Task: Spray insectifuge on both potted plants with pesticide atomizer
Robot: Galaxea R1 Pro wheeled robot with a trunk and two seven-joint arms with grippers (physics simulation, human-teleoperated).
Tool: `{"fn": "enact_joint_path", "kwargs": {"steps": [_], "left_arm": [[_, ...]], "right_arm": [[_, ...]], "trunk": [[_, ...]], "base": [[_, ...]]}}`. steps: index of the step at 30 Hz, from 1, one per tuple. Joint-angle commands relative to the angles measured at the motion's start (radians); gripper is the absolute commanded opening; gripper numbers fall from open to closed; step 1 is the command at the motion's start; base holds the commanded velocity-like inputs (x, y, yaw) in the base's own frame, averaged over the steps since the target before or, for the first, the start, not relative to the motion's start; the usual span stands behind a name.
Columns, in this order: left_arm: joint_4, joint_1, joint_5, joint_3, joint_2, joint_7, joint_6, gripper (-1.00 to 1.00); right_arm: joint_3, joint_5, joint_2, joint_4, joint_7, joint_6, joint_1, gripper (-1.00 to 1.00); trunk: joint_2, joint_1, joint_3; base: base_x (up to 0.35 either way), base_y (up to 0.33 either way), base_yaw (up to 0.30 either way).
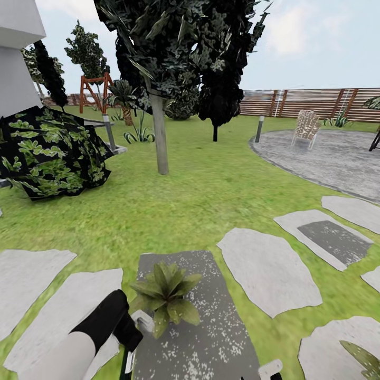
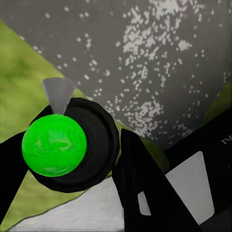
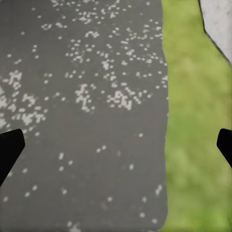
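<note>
I had the atomizer clamped in the left gripper; in the left wrist view its round black body showed end-on with a bright green glossy ball at its middle and a pale grey cone beside it, black fingers pressed to either side, one bearing a white patch; in the head view the left arm sat at the near left, white forearm ending in a black wrist, with a thin dark green sliver of the bottle just below it and a pale grey piece touching the plant's leaves.

The plant, one rosette of pointed green leaves, stood just right of that gripper on a dark grey slab speckled white; a second leaf tip showed at the near right corner, too cropped to name.

The right gripper hung with its two black fingertips wide apart over the same speckled slab and the lawn beside it.

Around lay several pale, flat, irregular stones; farther off one grey-trunked tree, a brown slatted fence and a dark broad-leaved bush at far left.
</note>
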Motion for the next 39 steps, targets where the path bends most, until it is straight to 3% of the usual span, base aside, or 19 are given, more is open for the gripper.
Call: {"fn": "enact_joint_path", "kwargs": {"steps": [1,12,31,39], "left_arm": [[-0.002,-0.01,-0.01,-0.004,-0.002,-0.011,0.012,-1.0],[0.009,-0.01,-0.016,-0.006,0.038,-0.011,0.015,-1.0],[-0.002,-0.015,-0.008,0.001,0.035,-0.009,0.015,-1.0],[-0.026,-0.03,-0.01,0.002,0.045,-0.009,0.02,-1.0]], "right_arm": [[-0.009,0.007,0.0,0.001,0.003,-0.004,-0.001,1.0],[-0.009,0.007,0.0,0.001,0.003,-0.004,-0.001,1.0],[-0.008,0.007,0.001,0.001,0.003,-0.004,-0.001,1.0],[-0.009,0.007,0.001,0.001,0.003,-0.004,-0.001,1.0]], "trunk": [[0.0,0.0,-0.001],[0.0,0.0,-0.001],[0.0,0.0,-0.001],[0.0,0.0,-0.001]], "base": [[0.0,0.0,0.0],[0.0,0.0,0.0],[0.043,0.027,0.0],[0.01,0.007,0.0]]}}
